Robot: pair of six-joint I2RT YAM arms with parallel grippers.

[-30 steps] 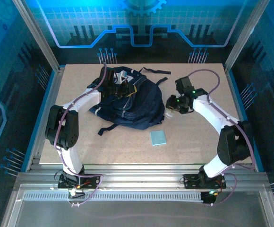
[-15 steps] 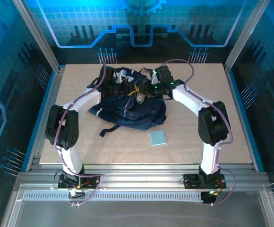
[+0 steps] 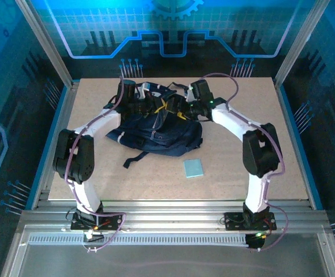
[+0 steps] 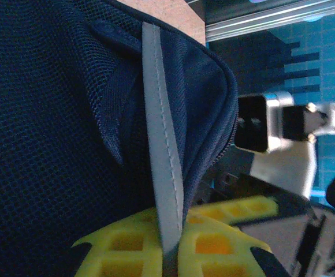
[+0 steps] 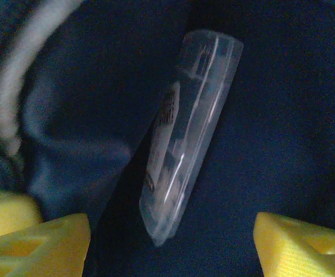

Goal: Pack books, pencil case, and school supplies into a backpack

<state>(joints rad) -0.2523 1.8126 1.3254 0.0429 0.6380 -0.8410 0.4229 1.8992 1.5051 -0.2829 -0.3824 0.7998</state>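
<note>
Looking down from above, we saw the backpack (image 3: 156, 131) lying toward the far edge of the bench (image 3: 242, 173), a little left of its middle. Both arms reached over its far part. The left gripper (image 3: 149, 107) sat over the bag's far left side and the right gripper (image 3: 180, 111) came in from the far right, the two close together above the navy fabric.

From the left wrist, we found the left gripper (image 4: 170, 245) pinched tight on a grey trim band (image 4: 162, 144) sewn to the backpack (image 4: 52, 144). The band ran straight down between the yellow fingers (image 4: 121, 248), so that gripper had the bag by its trim, with mesh-like navy cloth bunched on either side.

From the right wrist, the right gripper (image 5: 170, 253) stood wide open and had hold of nothing; its yellow fingertips (image 5: 37, 242) sat well apart at the two lower corners. Between and beyond them lay the translucent grey strip (image 5: 188, 133), tilted, resting on dark navy fabric of the backpack (image 5: 283, 115) and touching neither fingertip. Navy cloth surrounded the strip on all sides, but we could not tell which compartment it lay in.

The small light-blue pad (image 3: 193, 168) lay flat on the bare bench, right of the middle and nearer the near edge, just off the bag's near edge and well apart from both grippers.
</note>
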